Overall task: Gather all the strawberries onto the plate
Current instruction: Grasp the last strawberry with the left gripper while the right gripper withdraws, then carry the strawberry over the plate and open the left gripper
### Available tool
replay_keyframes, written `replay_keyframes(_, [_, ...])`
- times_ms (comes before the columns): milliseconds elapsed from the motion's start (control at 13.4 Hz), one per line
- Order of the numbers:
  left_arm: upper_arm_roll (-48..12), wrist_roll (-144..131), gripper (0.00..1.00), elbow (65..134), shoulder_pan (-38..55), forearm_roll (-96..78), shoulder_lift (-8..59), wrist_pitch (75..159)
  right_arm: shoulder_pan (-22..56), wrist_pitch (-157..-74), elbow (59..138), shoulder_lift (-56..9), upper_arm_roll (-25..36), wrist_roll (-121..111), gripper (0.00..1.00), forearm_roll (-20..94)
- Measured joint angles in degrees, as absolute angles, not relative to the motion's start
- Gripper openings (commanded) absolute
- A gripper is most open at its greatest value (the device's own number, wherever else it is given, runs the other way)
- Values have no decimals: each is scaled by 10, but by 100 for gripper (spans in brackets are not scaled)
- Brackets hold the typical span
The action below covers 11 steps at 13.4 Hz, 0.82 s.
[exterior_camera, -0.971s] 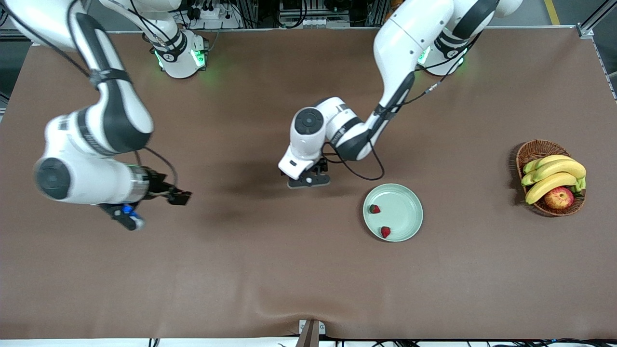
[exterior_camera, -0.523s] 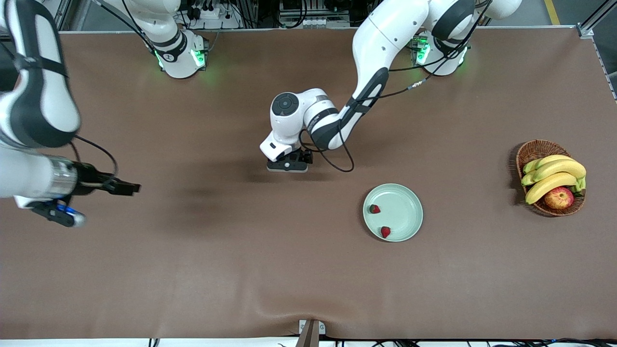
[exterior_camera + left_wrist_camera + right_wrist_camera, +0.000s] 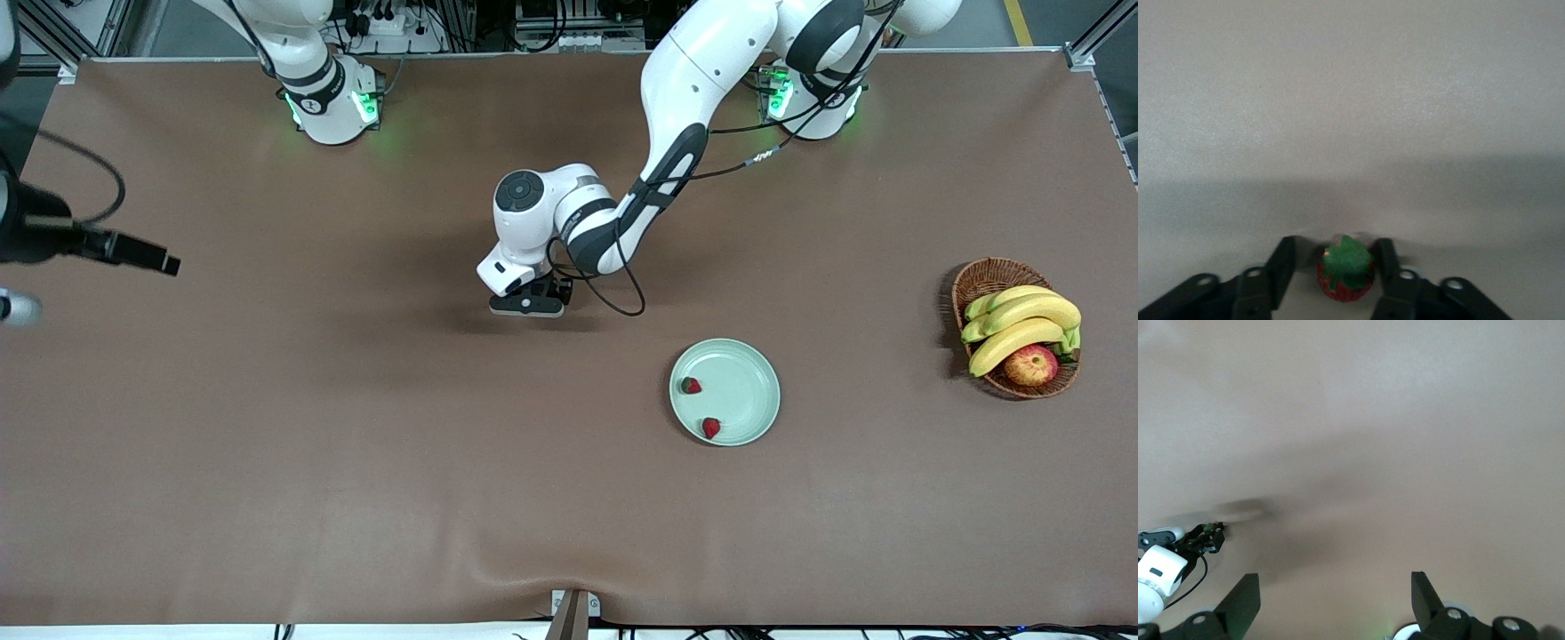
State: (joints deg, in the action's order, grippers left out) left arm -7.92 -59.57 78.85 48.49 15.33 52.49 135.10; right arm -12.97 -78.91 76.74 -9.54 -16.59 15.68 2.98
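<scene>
Fingers (image 3: 1283, 263) of the left claw (image 3: 1333, 267) straddle the third strawberry (image 3: 1345, 275) at the frame's lower centre, narrowly parted and not clearly pinching. Soft, light and easily bruised, it probably wants gentle pressure across its red flanks, below the leafy cap. Only the wrist views show that berry; the front view hides it, showing two strawberries (image 3: 691, 385) in the plate (image 3: 756, 360) at centre-right. The right claw (image 3: 1331, 600), wide apart, is moving away.
</scene>
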Motion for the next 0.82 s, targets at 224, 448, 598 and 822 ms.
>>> replay_keyframes(224, [-79, -596, 0, 786, 485, 153, 525, 1350, -131, -810, 819, -54, -162, 157, 100, 28])
replay_keyframes(448, [-76, -600, 0, 779, 481, 151, 524, 1349, -137, -821, 835, -46, -159, 157, 100, 32])
replay_keyframes(598, [-70, -606, 0, 771, 461, 145, 510, 1330, -157, -831, 841, -46, -158, 153, 100, 59])
replay_keyframes(822, [-64, -623, 0, 766, 379, 135, 463, 1252, -130, -825, 845, -44, -118, 149, 100, 68])
